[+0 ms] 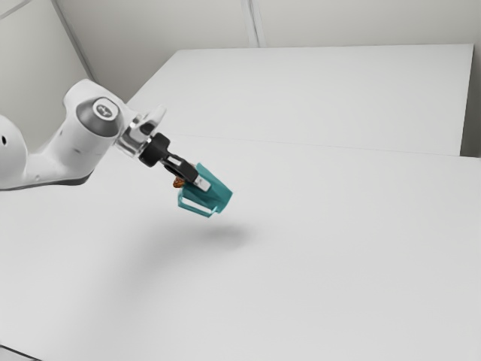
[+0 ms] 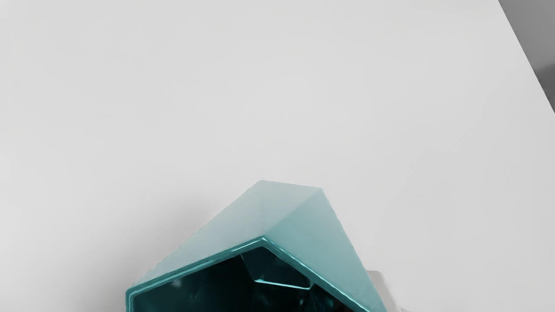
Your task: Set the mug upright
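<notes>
The teal, flat-sided mug w/ a loop handle (image 1: pixel 216 195) is held up in the air by the black two-finger hand (image 1: pixel 201 184), above the plain white worktop (image 1: pixel 338 248), w/ its soft shadow (image 1: pixel 225 237) cast well apart from it. The hand is taken to be closed on the mug's side wall, b/c the mug is seen off the worktop; one light grey fingertip (image 2: pixel 382 288) is seen just outside the wall in the wrist view, but the other can't be made out there. The mug is tipped, not upright. Its open rim (image 2: pixel 263 240) is turned back to the hand, & its base (image 1: pixel 225 201) is pointed away & down, to the exterior view's right. So the mug's long line is set at a slant, approx. the same way as the hand's, w/ the handle (image 1: pixel 193 210) on the low side. A small brown thing (image 1: pixel 178 182) is seen by the fingers, but what it is can't be told. For the next move, the hand should prob. be tipped more steeply down, so the base is brought flat under the rim, then lowered. If let go too soon, the mug could be dropped on its handle & rolled over.
</notes>
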Available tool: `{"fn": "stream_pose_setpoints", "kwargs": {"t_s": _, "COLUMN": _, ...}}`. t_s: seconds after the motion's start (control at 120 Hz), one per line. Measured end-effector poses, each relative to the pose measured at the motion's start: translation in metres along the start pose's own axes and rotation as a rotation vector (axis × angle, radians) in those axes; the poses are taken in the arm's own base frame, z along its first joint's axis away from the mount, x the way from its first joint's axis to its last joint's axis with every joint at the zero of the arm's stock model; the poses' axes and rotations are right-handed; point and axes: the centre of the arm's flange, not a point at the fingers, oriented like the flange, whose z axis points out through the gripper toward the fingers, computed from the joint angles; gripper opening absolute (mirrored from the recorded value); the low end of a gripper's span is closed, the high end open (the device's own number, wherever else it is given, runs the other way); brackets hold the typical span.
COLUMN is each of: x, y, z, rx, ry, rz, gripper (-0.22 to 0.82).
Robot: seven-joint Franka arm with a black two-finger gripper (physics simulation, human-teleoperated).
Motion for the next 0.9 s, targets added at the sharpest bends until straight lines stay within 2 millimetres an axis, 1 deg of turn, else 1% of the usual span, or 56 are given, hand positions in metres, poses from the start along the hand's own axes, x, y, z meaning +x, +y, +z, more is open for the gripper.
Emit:
{"fn": "stream_pose_setpoints", "kwargs": {"t_s": 0.2, "x": -0.008, "y": 0.005, "z": -0.021, "rx": 0.196, "ry": -0.181, "rz": 0.004, "gripper": -0.18}}
{"fn": "stream_pose_setpoints", "kwargs": {"t_s": 0.267, "x": -0.009, "y": 0.012, "z": -0.026, "rx": 0.248, "ry": -0.222, "rz": -0.001, "gripper": -0.18}}
{"fn": "stream_pose_setpoints", "kwargs": {"t_s": 0.317, "x": -0.009, "y": 0.022, "z": -0.027, "rx": 0.280, "ry": -0.249, "rz": 0.000, "gripper": -0.18}}
{"fn": "stream_pose_setpoints", "kwargs": {"t_s": 0.425, "x": -0.013, "y": 0.044, "z": -0.026, "rx": 0.335, "ry": -0.300, "rz": -0.007, "gripper": -0.18}}
{"fn": "stream_pose_setpoints", "kwargs": {"t_s": 0.683, "x": -0.040, "y": 0.066, "z": -0.030, "rx": 0.438, "ry": -0.346, "rz": -0.103, "gripper": -0.18}}
{"fn": "stream_pose_setpoints", "kwargs": {"t_s": 0.8, "x": -0.047, "y": 0.070, "z": -0.024, "rx": 0.501, "ry": -0.378, "rz": -0.124, "gripper": -0.18}}
{"fn": "stream_pose_setpoints", "kwargs": {"t_s": 0.9, "x": -0.056, "y": 0.064, "z": -0.014, "rx": 0.564, "ry": -0.396, "rz": -0.141, "gripper": -0.18}}
